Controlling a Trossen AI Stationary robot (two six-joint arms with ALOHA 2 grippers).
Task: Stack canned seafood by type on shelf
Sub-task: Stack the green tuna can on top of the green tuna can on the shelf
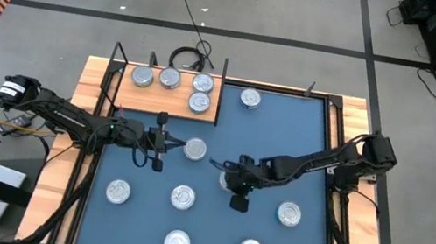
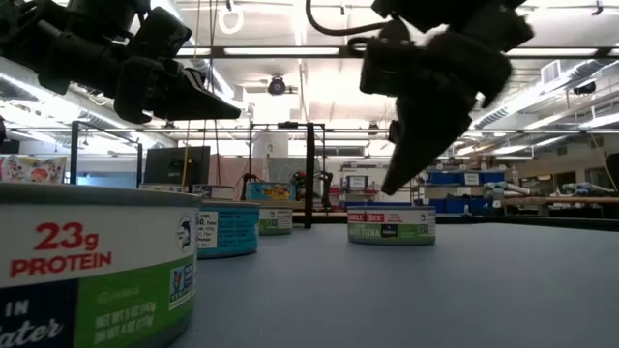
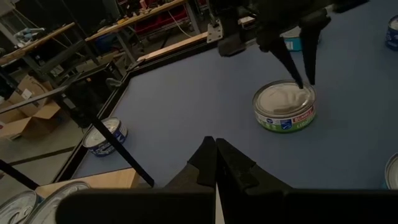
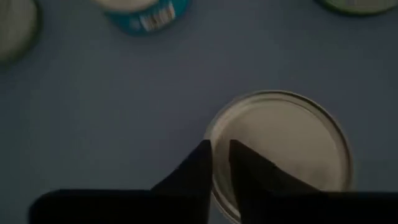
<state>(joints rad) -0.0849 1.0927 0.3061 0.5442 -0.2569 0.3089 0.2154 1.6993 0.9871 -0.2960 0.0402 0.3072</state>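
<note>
**Q:** End effector on the right arm (image 4: 217, 144), how did it stand?

**R:** Its fingers had only a narrow gap and held nothing. They hung over the rim of one tin (image 4: 280, 155), which lay flat on the blue mat (image 1: 285, 142), near the middle of the desk.

**Q:** Why there?

**R:** I think it was lined up to take that tin by the rim, but the gap looked too small for this.

**Q:** And the left end effector (image 3: 216, 142)?

**R:** It was closed and empty, well above the mat, probably waiting. The shelf (image 1: 166, 104) stood at the far left corner and carried four tins (image 1: 169, 78). The others were spread over the mat.
</note>
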